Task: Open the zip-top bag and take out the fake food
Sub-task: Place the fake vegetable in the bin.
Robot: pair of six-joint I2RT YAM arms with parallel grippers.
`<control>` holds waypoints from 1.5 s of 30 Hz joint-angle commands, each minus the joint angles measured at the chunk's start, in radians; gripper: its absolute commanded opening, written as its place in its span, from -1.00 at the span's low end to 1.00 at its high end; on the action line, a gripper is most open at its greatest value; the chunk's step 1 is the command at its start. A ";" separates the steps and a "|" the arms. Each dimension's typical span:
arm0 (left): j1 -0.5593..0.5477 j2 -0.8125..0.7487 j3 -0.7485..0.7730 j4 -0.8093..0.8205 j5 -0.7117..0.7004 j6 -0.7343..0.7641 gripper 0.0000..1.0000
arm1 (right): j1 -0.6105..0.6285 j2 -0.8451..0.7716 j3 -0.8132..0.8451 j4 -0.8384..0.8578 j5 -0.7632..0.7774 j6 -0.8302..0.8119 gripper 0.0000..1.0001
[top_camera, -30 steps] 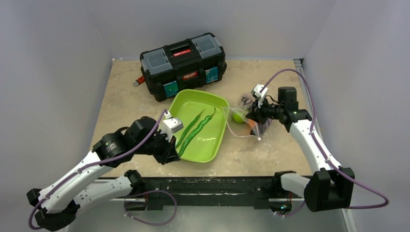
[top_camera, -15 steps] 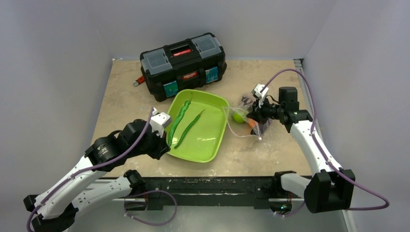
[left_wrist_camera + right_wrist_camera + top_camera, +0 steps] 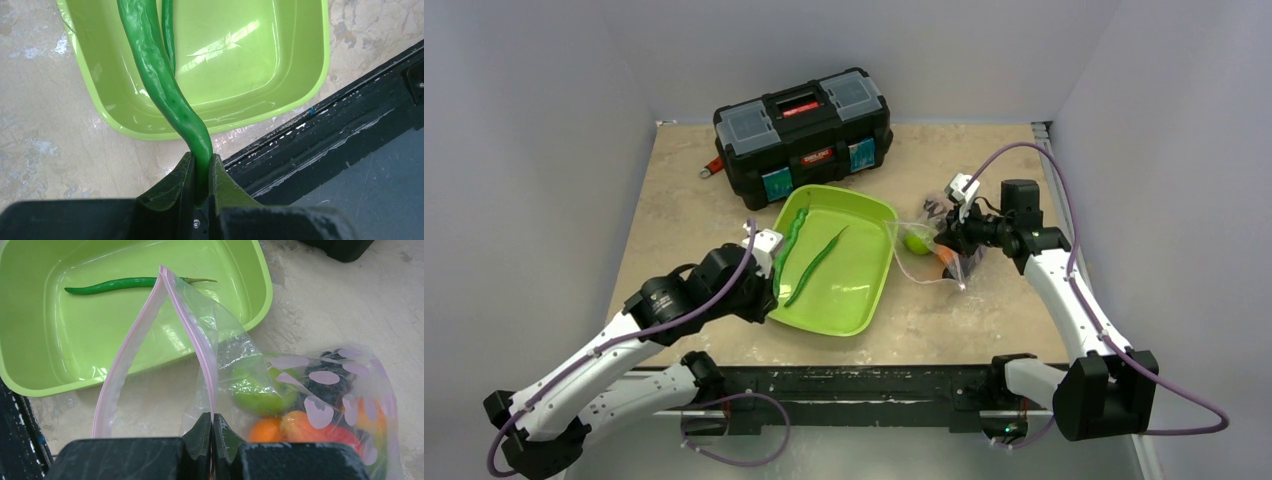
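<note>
Black toolbox (image 3: 804,135) stands on the table (image 3: 694,210) behind the lime-green tray (image 3: 856,275), apart from it. Zip-top bag (image 3: 210,340) lies just right of the tray, mouth open toward it, pink strip parted. Right gripper (image 3: 212,416) is clenched on one lip of the bag. Left gripper (image 3: 201,159), at the tray's left rim, grasps a green chili pepper (image 3: 150,65) by its tip; the pepper crosses the rim into the tray. A second pepper (image 3: 115,285) rests inside the tray. A lime (image 3: 257,397), an orange (image 3: 265,430) and other toy produce remain bagged.

Risk: released here, the held pepper may tip outward over the rim. The thin film may slip from the right pinch, collapsing the mouth
</note>
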 commanded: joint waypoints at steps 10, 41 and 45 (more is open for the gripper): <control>0.030 0.048 -0.072 0.122 -0.007 -0.043 -1.00 | -0.006 -0.024 0.009 0.034 -0.001 0.005 -1.00; 0.081 0.111 -0.106 0.286 0.079 -0.074 0.52 | -0.007 -0.027 0.011 0.031 -0.006 0.004 -1.00; 0.085 0.079 -0.075 0.301 0.113 -0.089 0.65 | -0.008 -0.026 0.010 0.029 -0.007 0.004 -1.00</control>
